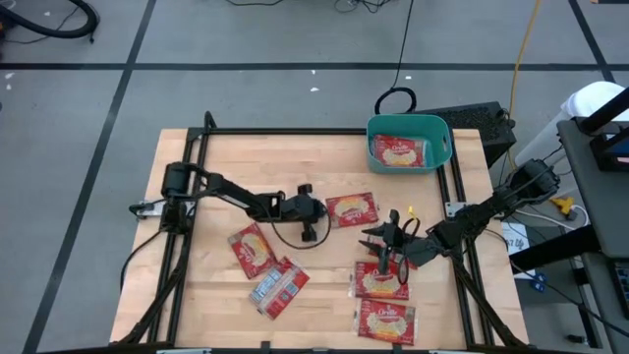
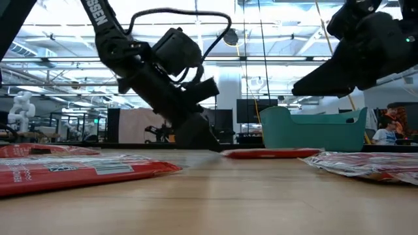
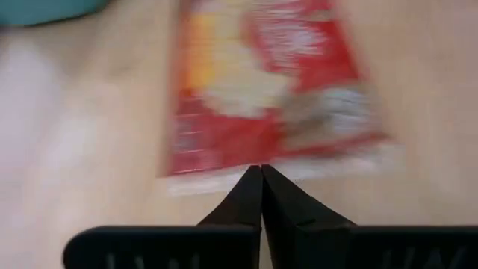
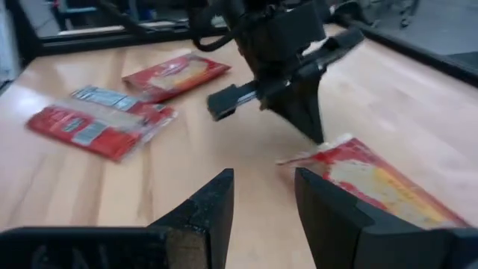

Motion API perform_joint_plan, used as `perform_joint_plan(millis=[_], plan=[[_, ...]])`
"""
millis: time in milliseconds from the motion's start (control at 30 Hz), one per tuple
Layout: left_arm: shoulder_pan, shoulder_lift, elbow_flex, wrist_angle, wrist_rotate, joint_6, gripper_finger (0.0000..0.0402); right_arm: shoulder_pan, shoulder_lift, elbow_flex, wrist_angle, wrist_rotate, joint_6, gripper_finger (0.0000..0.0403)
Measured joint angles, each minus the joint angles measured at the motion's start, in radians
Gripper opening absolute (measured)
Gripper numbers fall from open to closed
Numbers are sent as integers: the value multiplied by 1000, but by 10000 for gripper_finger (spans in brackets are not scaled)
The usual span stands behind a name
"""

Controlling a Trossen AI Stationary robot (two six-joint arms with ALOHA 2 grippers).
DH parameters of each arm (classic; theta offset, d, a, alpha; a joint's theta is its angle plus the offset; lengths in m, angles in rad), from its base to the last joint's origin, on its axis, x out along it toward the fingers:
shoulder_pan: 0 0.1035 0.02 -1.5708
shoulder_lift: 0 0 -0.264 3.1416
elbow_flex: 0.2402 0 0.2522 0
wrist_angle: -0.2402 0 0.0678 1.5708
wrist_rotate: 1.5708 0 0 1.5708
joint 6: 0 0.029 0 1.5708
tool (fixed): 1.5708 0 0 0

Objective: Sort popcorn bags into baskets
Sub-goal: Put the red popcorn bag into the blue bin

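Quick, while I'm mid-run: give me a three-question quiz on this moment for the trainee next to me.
1. True or false: the left gripper has its fingers closed, tips at the edge of the middle bag.
2. The right gripper is: A) open and holding nothing, B) clamped on a bag, C) inside the tub.
3. Which side of the bag in the tub faces up in the blue tub?

Key: 1 true. 2 A. 3 the popcorn picture side.
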Motion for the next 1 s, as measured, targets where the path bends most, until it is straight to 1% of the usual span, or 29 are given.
perform_joint_plan(millis=[67,133,167,200,333,400,467,500,533,633,667,700,767,867,933,1000], plan=[[36,-26,0,-79,-73,-44,12,-6,0,0,-18,29,9,134],[71,-56,-1,-145,-83,-82,18,-18,0,0,-37,30,25,134],[84,-71,-2,-166,-56,-93,19,-23,0,0,-54,30,32,134],[89,-89,-1,-168,-4,-95,19,-30,0,0,-70,29,44,134],[69,-120,1,-164,234,-98,16,-59,0,0,-159,28,112,134],[35,-121,1,-155,282,-71,27,-67,0,0,-177,25,132,134],[-12,-121,1,-145,284,-44,54,-70,0,0,-176,24,133,134],[-38,-121,1,-137,269,-32,73,-71,0,0,-175,24,132,134],[-63,-117,1,-122,226,-22,94,-71,0,0,-176,24,131,134],[-127,-114,1,-105,21,18,162,-71,0,0,-176,23,128,134],[-138,-104,1,-84,-32,37,184,-71,0,0,-176,21,128,134],[-143,-91,2,-55,-59,46,204,-70,0,0,-176,20,127,134],[-141,-72,0,-43,-57,48,235,-70,0,0,-175,9,126,134],[-138,-25,2,34,-51,41,256,-70,0,0,-184,-39,124,134],[-138,-5,1,52,-73,45,254,-70,0,0,-191,-66,128,134],[-129,13,1,76,-76,45,242,-70,0,0,-203,-83,131,134]])
